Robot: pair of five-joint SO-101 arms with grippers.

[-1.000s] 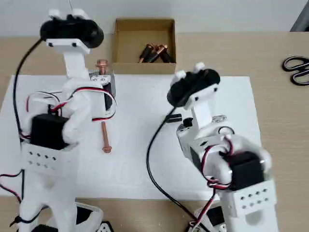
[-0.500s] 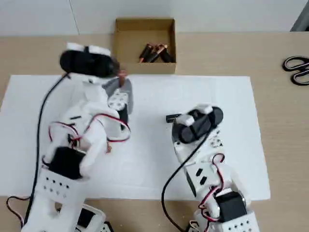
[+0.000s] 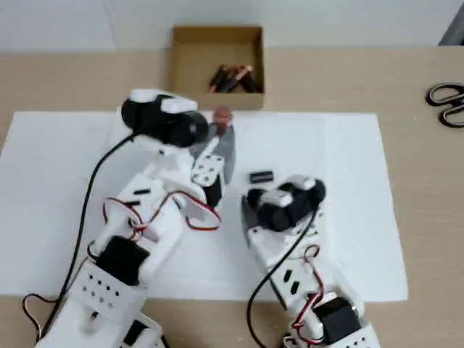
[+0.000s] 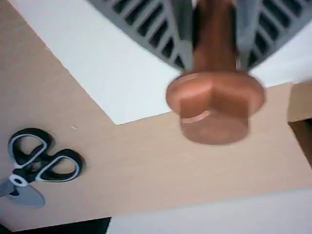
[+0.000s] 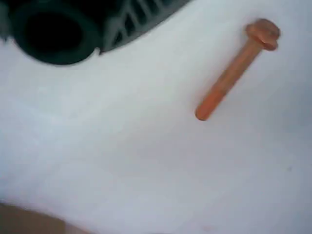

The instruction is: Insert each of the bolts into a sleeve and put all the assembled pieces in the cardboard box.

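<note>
High view first: my left gripper (image 3: 221, 130) is stretched out toward 12 o'clock, jaws clamped on a copper bolt (image 3: 221, 114). Its head pokes out just short of the cardboard box (image 3: 217, 103), over the far edge of the white sheet (image 3: 58, 145). The box sits at 12 o'clock on the table (image 3: 406, 72), with several assembled pieces (image 3: 232, 77) already lying in it. A bare black sleeve (image 3: 261, 176) lies on the sheet at about 5 o'clock from the bolt, and my right gripper (image 3: 250, 216) is near it, at its 7 o'clock. I judge I hold the bolt up off the sheet so a sleeve can be brought to it before boxing. Whether my right gripper is open or closed I cannot tell. Scissors (image 3: 444, 104) lie well apart, at 3 o'clock

Left wrist view adds the grip itself: my grey fingers (image 4: 146, 24) press the shank just behind the flanged head, leaving the head free, and no sleeve is on the part I can see

Right wrist view adds a second bolt (image 5: 236, 70), lying loose on the sheet and apart from everything, waiting its turn, I'd guess. Close against my ribbed grey gripper is a dark tube mouth (image 5: 48, 29); it may be a sleeve, but I can't say for certain
</note>
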